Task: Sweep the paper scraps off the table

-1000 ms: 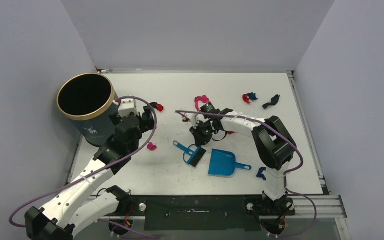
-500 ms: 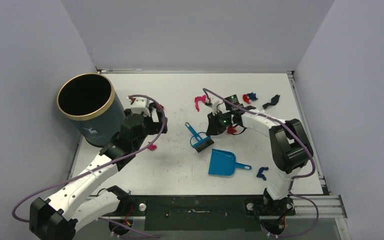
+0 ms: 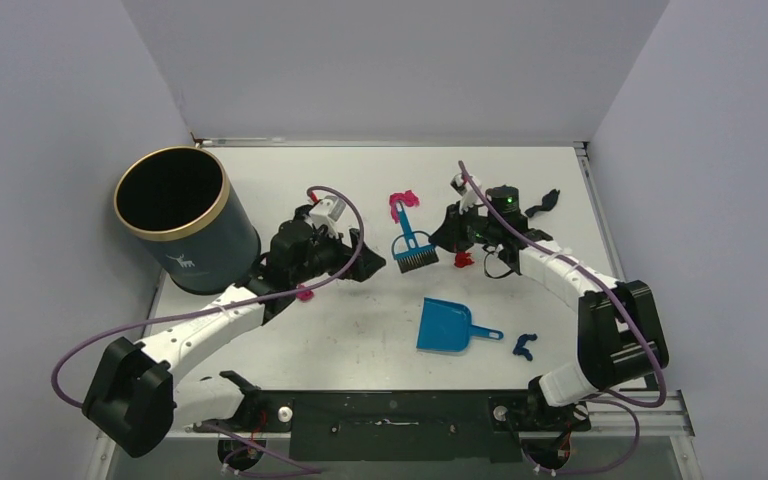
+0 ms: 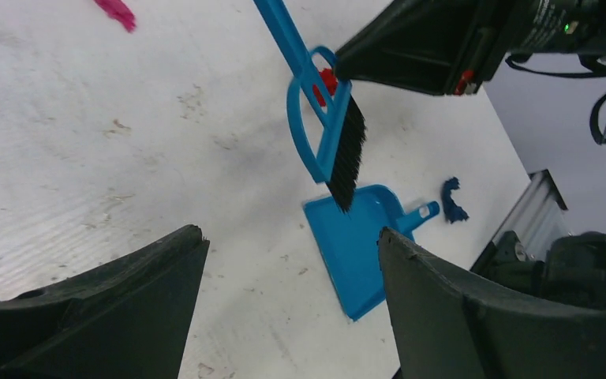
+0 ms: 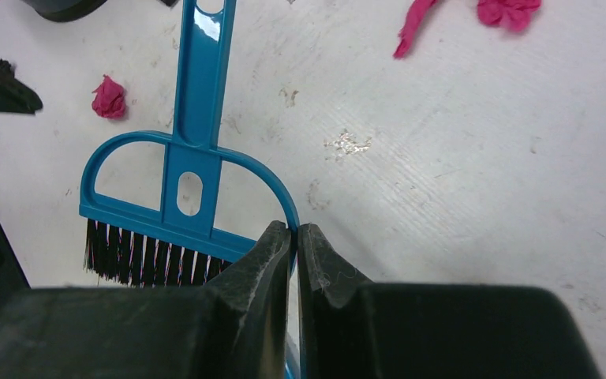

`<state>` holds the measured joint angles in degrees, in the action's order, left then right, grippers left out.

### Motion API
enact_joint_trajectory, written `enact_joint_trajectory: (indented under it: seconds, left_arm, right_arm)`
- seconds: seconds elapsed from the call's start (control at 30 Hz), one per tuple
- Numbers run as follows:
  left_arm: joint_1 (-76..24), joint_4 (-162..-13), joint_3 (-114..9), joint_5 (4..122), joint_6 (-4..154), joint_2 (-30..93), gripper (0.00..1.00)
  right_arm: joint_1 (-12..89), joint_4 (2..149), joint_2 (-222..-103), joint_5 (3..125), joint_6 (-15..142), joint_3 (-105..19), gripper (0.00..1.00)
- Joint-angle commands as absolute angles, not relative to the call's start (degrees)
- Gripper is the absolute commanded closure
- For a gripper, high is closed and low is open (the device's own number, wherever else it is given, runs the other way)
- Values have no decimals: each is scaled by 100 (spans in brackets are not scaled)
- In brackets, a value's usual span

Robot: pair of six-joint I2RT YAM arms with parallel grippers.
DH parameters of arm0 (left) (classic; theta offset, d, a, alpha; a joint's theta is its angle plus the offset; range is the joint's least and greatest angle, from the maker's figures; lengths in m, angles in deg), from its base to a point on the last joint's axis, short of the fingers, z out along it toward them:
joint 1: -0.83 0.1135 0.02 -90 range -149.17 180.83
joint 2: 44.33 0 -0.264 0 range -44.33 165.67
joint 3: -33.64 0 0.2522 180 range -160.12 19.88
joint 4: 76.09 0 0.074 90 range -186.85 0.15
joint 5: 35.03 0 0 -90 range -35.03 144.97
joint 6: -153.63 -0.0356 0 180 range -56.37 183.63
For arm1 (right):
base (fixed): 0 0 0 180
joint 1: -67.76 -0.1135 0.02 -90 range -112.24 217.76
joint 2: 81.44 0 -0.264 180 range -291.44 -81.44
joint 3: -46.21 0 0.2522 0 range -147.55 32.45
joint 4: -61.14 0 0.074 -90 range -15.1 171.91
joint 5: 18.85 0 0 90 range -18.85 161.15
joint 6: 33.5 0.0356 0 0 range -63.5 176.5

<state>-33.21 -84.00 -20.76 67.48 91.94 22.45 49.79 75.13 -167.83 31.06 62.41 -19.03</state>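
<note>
Several paper scraps (image 3: 403, 203) lie scattered over the table (image 3: 360, 330). In the overhead frame a magenta scrap (image 3: 403, 203) sits at upper centre, a pink wad (image 3: 305, 293) at centre left and a red bit (image 3: 463, 260) just right of the brush. A dark blue scrap (image 3: 525, 346) lies at lower right and a black scrap (image 3: 550, 202) at upper right. I judge them feather-light, soft and crumpled, likelier to skitter or roll than to slide, so pinching each one seems poor value. Bristles should push them instead.

My right gripper (image 5: 294, 230) has its fingers pressed together on the thin arched rim of the blue brush (image 5: 197, 158), right beside the bristles. That plastic looks stiff but slick, and so narrow an edge hold may let the brush pivot under load. The flat handle would offer a surer purchase.

My left gripper (image 4: 290, 235) hangs with fingers wide apart, holding nothing. The dustpan (image 4: 359, 245) lies at lower centre of its view.
</note>
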Motion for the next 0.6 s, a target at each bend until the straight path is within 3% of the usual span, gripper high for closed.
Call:
enact_joint_trajectory:
  seconds: [0.0,0.33,0.57]
  left_arm:
    - [-3378,-7176,-1932,7782,9888,2529,23]
    - [-3503,-6645,-2019,8397,10175,3189,39]
    - [-3551,-6488,-2062,8565,10232,3341,42]
  right_arm:
    - [5238,6647,-16487,2869,6631,-1702,95]
    - [5351,6207,-16243,3040,7143,-1393,95]
    - [5358,6088,-16259,3023,7266,-1332,95]
